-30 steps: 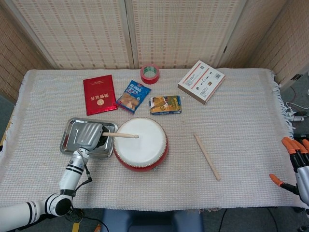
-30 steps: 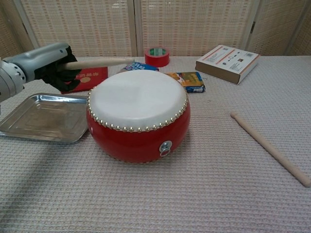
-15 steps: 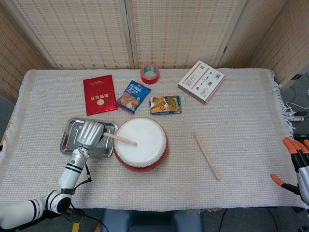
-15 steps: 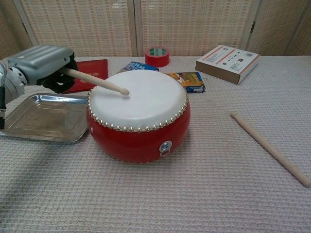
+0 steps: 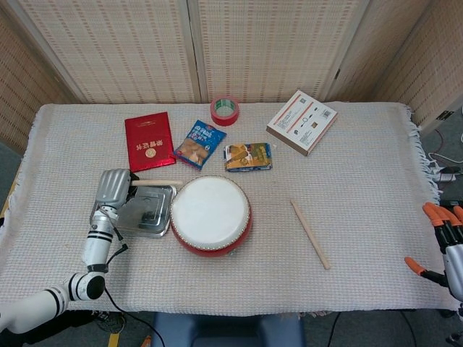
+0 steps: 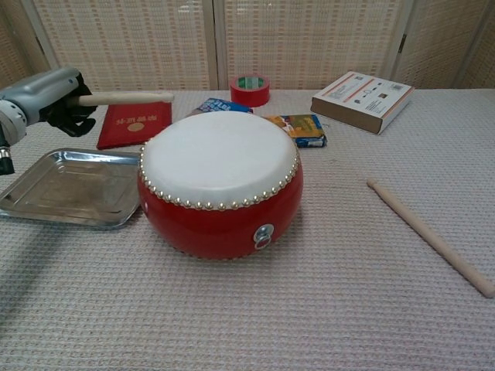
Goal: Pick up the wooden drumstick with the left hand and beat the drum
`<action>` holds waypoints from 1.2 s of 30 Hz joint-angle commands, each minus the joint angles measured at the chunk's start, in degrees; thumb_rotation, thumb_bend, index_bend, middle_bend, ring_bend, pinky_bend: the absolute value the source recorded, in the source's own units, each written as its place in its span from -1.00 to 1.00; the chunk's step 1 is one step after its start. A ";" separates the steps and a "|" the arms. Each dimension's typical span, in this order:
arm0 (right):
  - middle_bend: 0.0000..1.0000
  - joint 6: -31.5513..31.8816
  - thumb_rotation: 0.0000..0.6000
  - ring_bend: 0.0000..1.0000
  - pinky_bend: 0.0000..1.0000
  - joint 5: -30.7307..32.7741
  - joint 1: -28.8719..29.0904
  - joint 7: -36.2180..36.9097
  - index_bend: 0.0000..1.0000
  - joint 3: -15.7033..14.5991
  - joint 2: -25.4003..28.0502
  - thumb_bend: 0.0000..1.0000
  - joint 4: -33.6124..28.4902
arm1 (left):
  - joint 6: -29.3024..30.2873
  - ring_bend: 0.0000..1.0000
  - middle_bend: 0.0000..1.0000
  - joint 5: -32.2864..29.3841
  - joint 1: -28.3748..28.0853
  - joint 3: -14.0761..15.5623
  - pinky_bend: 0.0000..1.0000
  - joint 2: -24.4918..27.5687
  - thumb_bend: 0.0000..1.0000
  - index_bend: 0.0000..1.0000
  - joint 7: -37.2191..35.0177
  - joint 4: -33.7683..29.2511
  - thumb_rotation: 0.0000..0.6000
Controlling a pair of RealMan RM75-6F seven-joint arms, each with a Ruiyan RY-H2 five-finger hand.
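A red drum [image 5: 210, 214] [image 6: 220, 184] with a white skin stands on the table's near middle. My left hand [image 5: 113, 190] [image 6: 48, 98] hovers left of it, above a metal tray, and grips a wooden drumstick [image 5: 155, 183] [image 6: 124, 98]. The stick lies about level and points right; its tip stays left of the drum skin and off it. A second wooden drumstick [image 5: 309, 233] [image 6: 429, 236] lies loose on the cloth right of the drum. My right hand [image 5: 447, 241] shows at the far right edge, orange-tipped fingers apart, holding nothing.
A metal tray [image 5: 120, 217] [image 6: 46, 189] sits under my left hand. Behind the drum lie a red booklet [image 5: 148, 141], a blue snack bag [image 5: 199, 143], another snack pack [image 5: 248, 156], a red tape roll [image 5: 225, 110] and a white box [image 5: 302, 121].
My left hand has drawn back to the left and lifted the drumstick off the drum skin, from a downward tilt to about level. The right hand has not moved.
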 commanded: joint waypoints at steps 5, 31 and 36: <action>-0.85 -0.37 1.00 -1.00 -1.00 0.39 0.14 -0.24 -1.00 0.10 -0.02 -0.93 -0.11 | -5.69 0.91 1.00 -0.65 -1.83 1.73 1.00 -3.94 0.39 1.00 0.95 10.58 1.00; -0.85 -1.39 1.00 -1.00 -1.00 0.80 0.59 -0.88 -1.00 0.07 0.08 -0.93 -0.66 | -10.28 -0.49 -0.41 -0.69 -2.25 3.51 -0.12 -4.54 0.00 -0.39 5.91 12.29 1.00; -0.85 -1.11 1.00 -1.00 -1.00 0.69 0.47 -1.00 -1.00 0.04 0.16 -0.93 -0.77 | -10.77 -0.80 -0.71 -2.16 -2.23 2.96 -0.47 -4.34 -0.07 -0.72 7.03 12.62 1.00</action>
